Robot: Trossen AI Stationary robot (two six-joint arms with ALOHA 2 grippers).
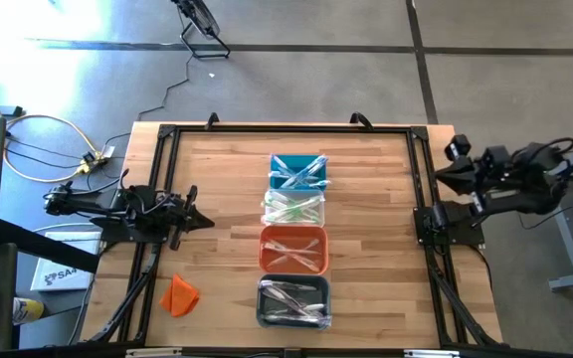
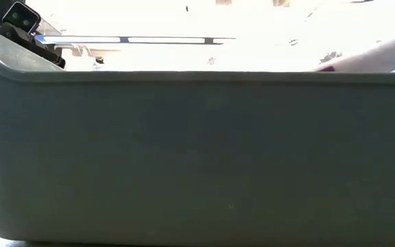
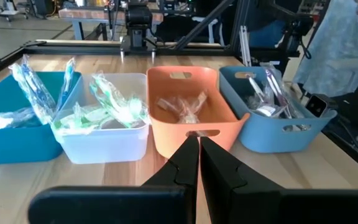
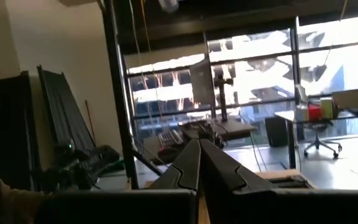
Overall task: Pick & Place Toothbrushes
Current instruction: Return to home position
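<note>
Down the middle of the table (image 1: pixel 217 179), in the high view, the toothbrushes (image 1: pixel 293 209) lay sorted into four bins (image 1: pixel 263 249), with none loose to fetch. The low view showed only the side of the grey bin (image 2: pixel 197 158). By its wrist view, the left gripper (image 3: pixel 199 140), pinched empty, faced them from the left edge. The right gripper (image 4: pixel 199 143), likewise closed, pointed off the table, apparently parked.

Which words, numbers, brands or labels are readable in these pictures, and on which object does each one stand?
"SA4": printed on a white flat box lying beside the table; only these characters can be read, and the rest of the print is blurred.
Wrapped toothbrushes: any print on the wrappers is too small to read.
Bins: no text shows on them.
Low view and right wrist view: no readable text.
</note>
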